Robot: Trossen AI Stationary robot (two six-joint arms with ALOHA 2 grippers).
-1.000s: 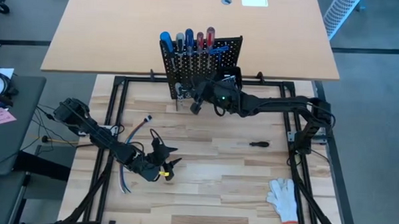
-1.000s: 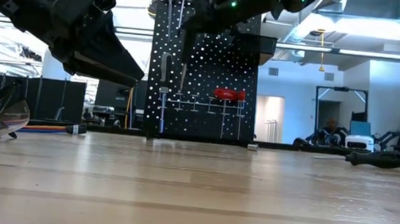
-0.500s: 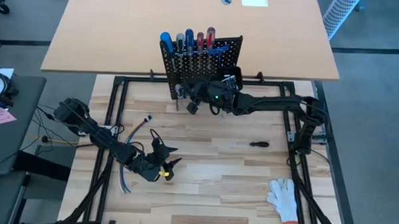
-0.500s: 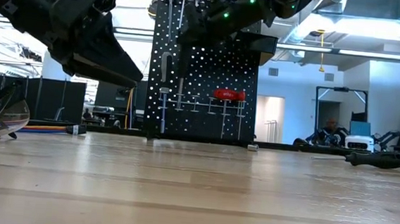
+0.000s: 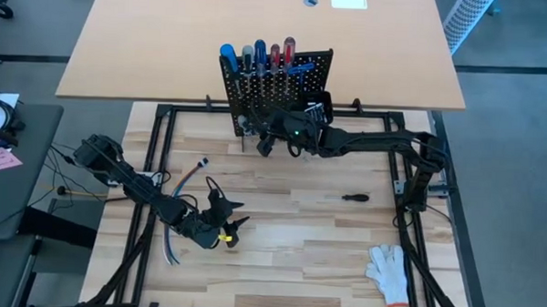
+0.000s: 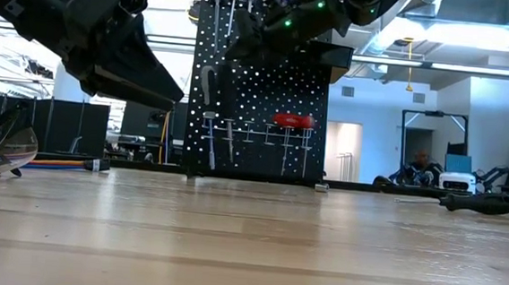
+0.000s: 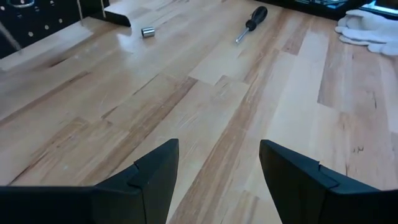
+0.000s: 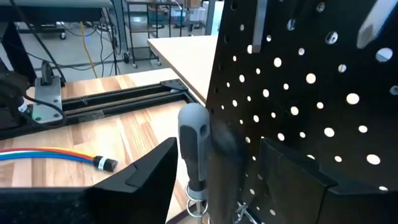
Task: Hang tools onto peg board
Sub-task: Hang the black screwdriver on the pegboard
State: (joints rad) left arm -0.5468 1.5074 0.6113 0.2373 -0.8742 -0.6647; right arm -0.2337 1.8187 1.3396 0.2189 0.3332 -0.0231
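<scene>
The left claw (image 5: 223,226) hangs low over the near-left part of the tabletop (image 5: 298,236), its 2 fingers (image 7: 152,177) spread apart with nothing between them, beside the bundle of coloured cables (image 5: 176,200). It looks to be waiting. From it, the loose black-handled screwdriver (image 5: 354,197) lies off to the right and a little farther back, flat on the wood, its long axis running roughly left to right across the tabletop, well apart from both claws. Moving right and back, the peg board (image 5: 276,90) stands upright at the far edge of the wooden top, with 5 screwdrivers (image 5: 257,54) lined up along its top rail and red-handled pliers (image 6: 292,120) on a lower hook. The right claw (image 5: 267,142) is pressed close to the board's lower left face, and its fingers stand apart around a black-handled tool (image 8: 193,146) that hangs upright on the board, the handle's long axis vertical. I judge this tool to be hung and released. For a next pick, the screwdriver on the tabletop lies nearer the right arm, toward its base side. At the far right, near the front corner, a white glove (image 5: 388,271) lies apart from everything.
</scene>
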